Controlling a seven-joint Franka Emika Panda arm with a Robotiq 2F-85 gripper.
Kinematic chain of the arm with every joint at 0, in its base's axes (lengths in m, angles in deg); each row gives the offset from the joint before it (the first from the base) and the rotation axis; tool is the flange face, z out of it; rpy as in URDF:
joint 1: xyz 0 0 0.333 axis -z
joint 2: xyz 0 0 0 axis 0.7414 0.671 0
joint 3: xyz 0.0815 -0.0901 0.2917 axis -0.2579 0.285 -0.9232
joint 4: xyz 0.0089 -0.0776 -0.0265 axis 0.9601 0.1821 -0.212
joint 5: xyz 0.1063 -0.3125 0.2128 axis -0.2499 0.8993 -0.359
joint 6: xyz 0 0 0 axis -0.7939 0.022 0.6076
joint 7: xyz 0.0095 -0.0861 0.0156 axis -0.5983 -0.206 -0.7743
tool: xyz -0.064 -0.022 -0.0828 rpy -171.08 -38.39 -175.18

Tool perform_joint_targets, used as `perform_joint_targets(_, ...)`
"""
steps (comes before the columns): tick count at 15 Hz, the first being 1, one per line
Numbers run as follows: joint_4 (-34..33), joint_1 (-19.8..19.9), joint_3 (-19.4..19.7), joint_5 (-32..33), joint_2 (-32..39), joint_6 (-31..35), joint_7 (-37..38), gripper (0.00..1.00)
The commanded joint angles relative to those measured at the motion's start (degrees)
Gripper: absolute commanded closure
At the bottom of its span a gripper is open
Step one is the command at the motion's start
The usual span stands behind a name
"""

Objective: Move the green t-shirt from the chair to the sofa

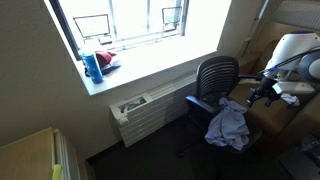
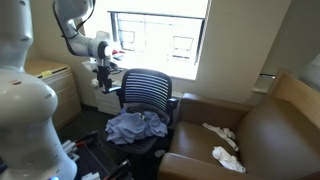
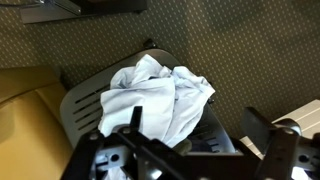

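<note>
Wrist view: crumpled pale t-shirt [image 3: 160, 100] on chair [image 3: 78, 108]

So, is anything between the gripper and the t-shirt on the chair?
Nothing shows there. In the wrist view the t-shirt lies heaped on the chair seat, in plain sight between the spread fingers, with only air above it.

Office lounge, mesh-backed swivel chair [image 2: 147, 90], brown leather sofa [image 2: 268, 135], wide window [image 1: 130, 22] above a wall heater [image 1: 145, 112], dark carpet [image 3: 250, 50]
</note>
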State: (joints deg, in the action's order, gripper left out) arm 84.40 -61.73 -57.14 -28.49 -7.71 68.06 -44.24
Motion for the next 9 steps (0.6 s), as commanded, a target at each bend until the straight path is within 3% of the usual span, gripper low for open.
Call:
perform_joint_targets(1,-2.08,-3.47,3.7,-2.14,1.72,-0.26,-2.5,0.0)
perform_joint_targets(2,-3.46,-3.51,3.92,-2.41,3.33,-0.39,-3.2,0.0)
perform_joint_targets(5,-2.8,-8.55,9.72,0.66,5.99,7.46,7.99,0.0)
perform_joint_targets(7,-3.73,-13.96,14.74,5.85,11.08,16.45,16.96,0.0)
perform_joint_targets(9,-6.0,-22.1,22.31,11.08,16.98,24.85,26.81,0.0)
